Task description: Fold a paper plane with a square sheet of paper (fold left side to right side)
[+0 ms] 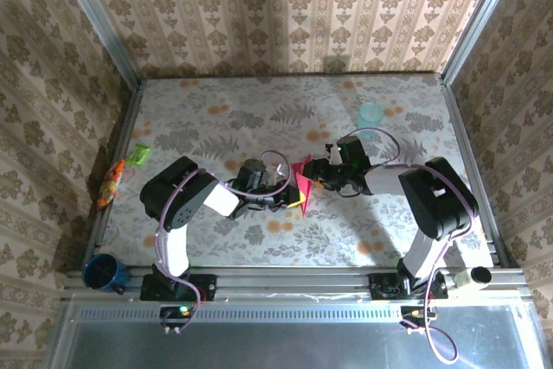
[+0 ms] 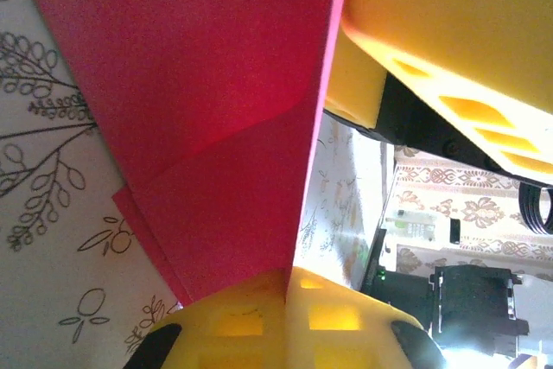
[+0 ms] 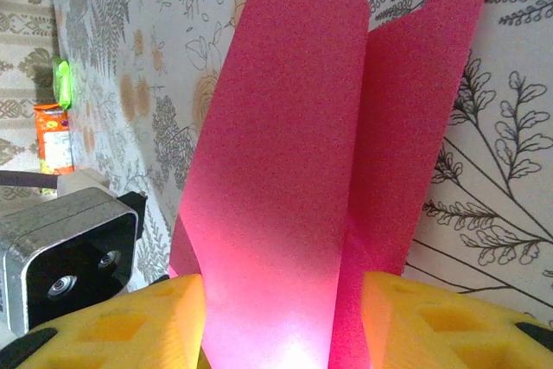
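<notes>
1. While the paper (image 3: 285,153) is held up off the table (image 1: 259,110) half-folded, at the middle between both claws, a crooked crease can be made if its edges are not matched before pressing.
2. A tear or a slip can be caused if the sheet is pulled by one claw against the other.
3. Left claw (image 2: 289,287): the fingers are pressed together on the paper's lower corner.
4. Right claw (image 3: 285,300): the fingers are set about half apart, with the raised fold between them. The paper is not squeezed by this claw.
</notes>
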Tool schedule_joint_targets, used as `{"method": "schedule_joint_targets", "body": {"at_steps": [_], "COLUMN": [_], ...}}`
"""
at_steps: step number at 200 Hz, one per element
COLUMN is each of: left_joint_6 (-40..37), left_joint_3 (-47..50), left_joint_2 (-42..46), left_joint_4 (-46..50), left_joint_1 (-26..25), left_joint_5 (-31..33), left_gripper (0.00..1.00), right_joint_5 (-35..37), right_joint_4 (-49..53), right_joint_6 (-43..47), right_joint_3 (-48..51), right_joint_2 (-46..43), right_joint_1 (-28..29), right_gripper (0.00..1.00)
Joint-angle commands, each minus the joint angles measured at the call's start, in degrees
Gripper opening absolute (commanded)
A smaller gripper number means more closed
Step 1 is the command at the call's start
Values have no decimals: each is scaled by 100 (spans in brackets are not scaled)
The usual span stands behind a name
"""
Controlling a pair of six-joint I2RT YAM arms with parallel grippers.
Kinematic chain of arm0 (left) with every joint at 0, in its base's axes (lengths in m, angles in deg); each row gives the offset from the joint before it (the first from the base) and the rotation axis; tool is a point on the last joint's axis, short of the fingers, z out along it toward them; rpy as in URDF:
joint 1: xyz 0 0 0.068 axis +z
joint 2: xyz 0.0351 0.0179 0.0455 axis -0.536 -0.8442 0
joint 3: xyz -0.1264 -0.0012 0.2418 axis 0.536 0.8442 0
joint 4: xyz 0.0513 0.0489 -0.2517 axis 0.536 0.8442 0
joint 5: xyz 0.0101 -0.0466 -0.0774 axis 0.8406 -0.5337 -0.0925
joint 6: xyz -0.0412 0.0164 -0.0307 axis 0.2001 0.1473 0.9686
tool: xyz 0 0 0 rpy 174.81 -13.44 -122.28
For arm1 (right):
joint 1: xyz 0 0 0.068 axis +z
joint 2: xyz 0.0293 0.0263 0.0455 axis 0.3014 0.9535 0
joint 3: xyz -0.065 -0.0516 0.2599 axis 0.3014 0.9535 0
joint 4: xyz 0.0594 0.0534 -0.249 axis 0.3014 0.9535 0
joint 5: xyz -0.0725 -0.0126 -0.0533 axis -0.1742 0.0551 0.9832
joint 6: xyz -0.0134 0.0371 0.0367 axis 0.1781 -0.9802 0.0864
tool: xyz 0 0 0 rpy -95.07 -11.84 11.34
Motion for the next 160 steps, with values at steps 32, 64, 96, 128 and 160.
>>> {"method": "schedule_joint_targets", "body": {"at_steps": [32, 64, 96, 128, 160], "left_joint_6": [135, 209, 249, 185, 161], "left_joint_3": [31, 57, 67, 75, 100], "left_joint_2": [-174, -221, -272, -235, -108], "left_joint_4": [-298, -434, -528, -515, -481], "left_joint_1": [42, 45, 45, 40, 49], "left_joint_5": [-97, -71, -62, -62, -46], "left_gripper": [0, 0, 0, 5, 9], "right_joint_5": [178, 272, 485, 710, 855], "right_joint_4": [118, 284, 818, 1268, 1453], "right_joint_6": [18, 74, 281, 421, 459], "right_joint_3": [-170, -196, -340, -447, -457], "right_joint_2": [224, 336, 428, 530, 603], "right_joint_1": [74, 99, 159, 226, 251], "right_gripper": [51, 49, 48, 46, 46]}}
